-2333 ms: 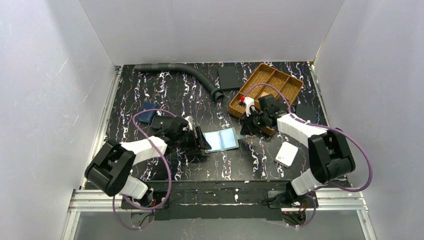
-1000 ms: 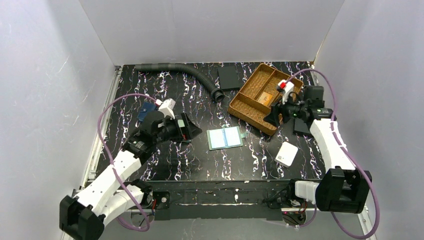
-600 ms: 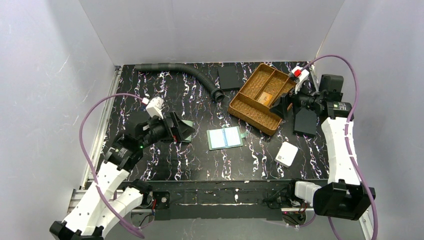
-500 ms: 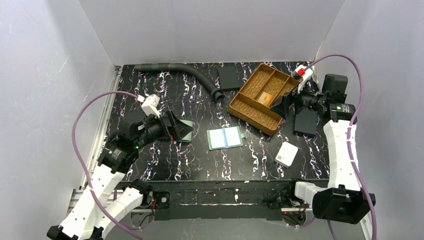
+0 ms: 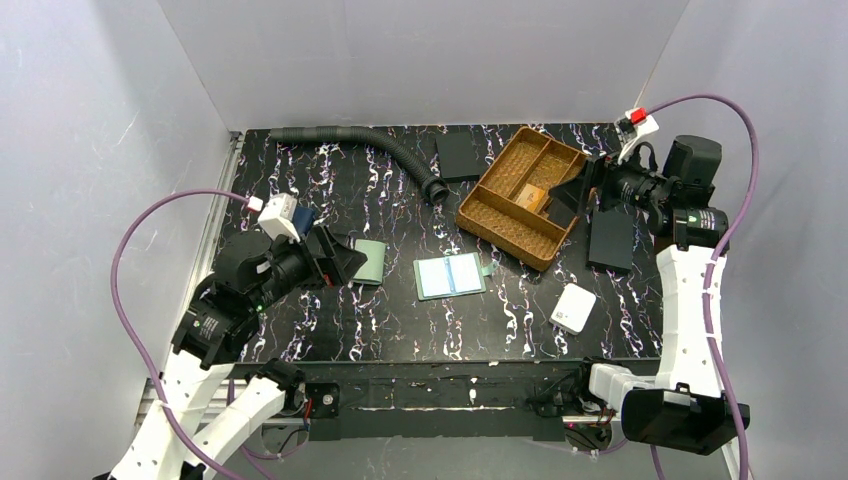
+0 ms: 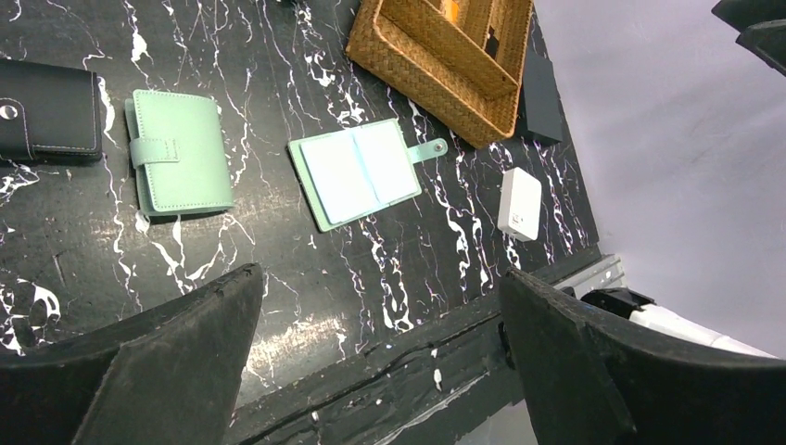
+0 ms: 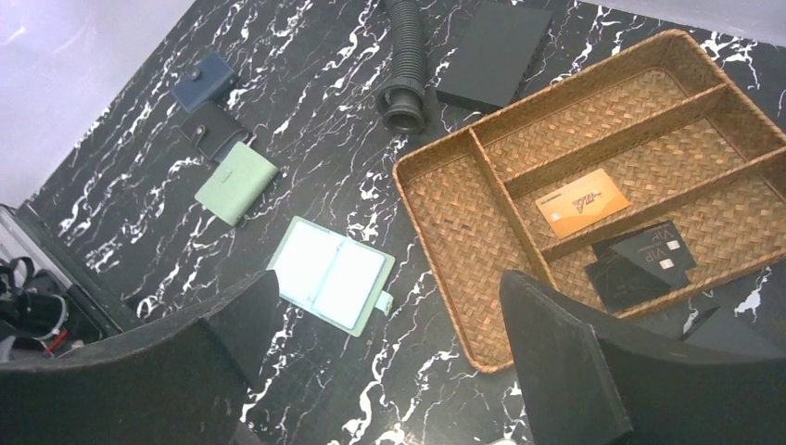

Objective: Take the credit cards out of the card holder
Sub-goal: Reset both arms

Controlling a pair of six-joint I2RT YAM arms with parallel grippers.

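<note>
The sage-green card holder (image 5: 450, 276) lies open and flat mid-table, pale inside facing up (image 7: 331, 275) (image 6: 357, 171), with no card showing in its pockets. A tan-orange credit card (image 7: 582, 201) and overlapping black ones (image 7: 641, 258) lie in neighbouring compartments of the wicker tray (image 7: 436, 213). My left gripper (image 5: 335, 258) (image 6: 380, 278) hangs open and empty above the table's left side. My right gripper (image 5: 577, 192) (image 7: 389, 278) is open and empty, raised beside the tray's right end.
A closed sage-green wallet (image 6: 181, 153), a black wallet (image 6: 51, 109) and a navy pouch (image 7: 202, 79) lie at left. A corrugated hose (image 5: 370, 140) and black slab (image 5: 459, 155) are at the back. White box (image 5: 573, 308) and another black slab (image 5: 610, 240) sit at right.
Both arms have risen and drawn back from the middle, the left to the left and the right toward the right wall. The right jaws have widened. The closed green wallet is uncovered.
</note>
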